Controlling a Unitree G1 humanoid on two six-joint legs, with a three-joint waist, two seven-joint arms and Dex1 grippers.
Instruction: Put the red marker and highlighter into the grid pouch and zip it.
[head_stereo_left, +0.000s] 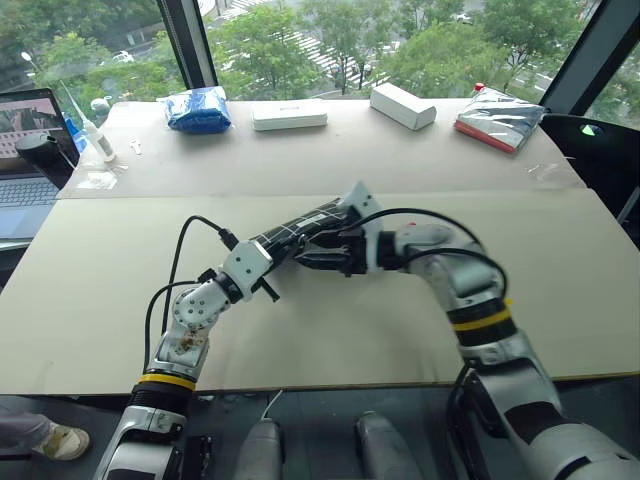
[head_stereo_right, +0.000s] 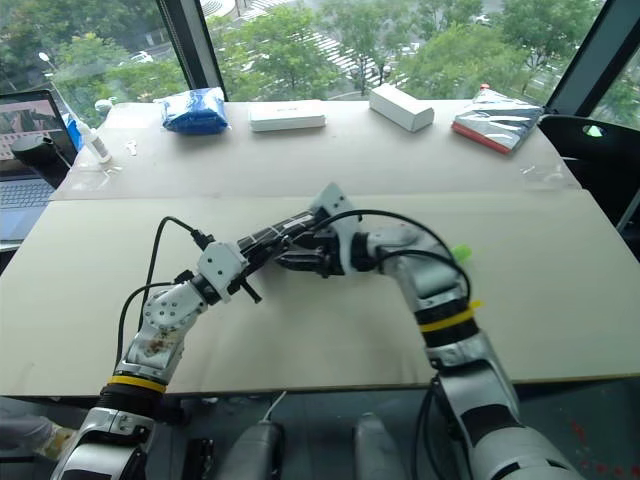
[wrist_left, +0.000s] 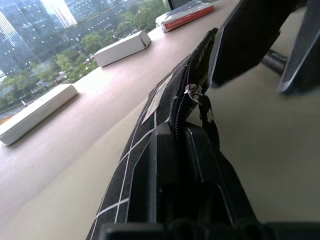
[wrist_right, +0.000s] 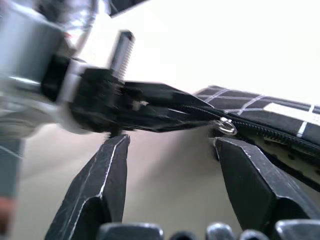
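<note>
black white-gridded grid pouch (wrist_left: 150, 150), unzipped

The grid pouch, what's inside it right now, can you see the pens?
No pens can be seen inside. The grid pouch is gripped at one end by the left gripper, and its fabric hides the contents. The zipper pull sits near that gripped end.

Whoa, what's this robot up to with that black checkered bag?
It is packing a pencil case. The left gripper is shut on one end of the grid pouch, holding it above the table. The right gripper has its fingers open beside the zipper pull, gripping nothing. The zipper is open beyond the pull, with the lining showing.
</note>
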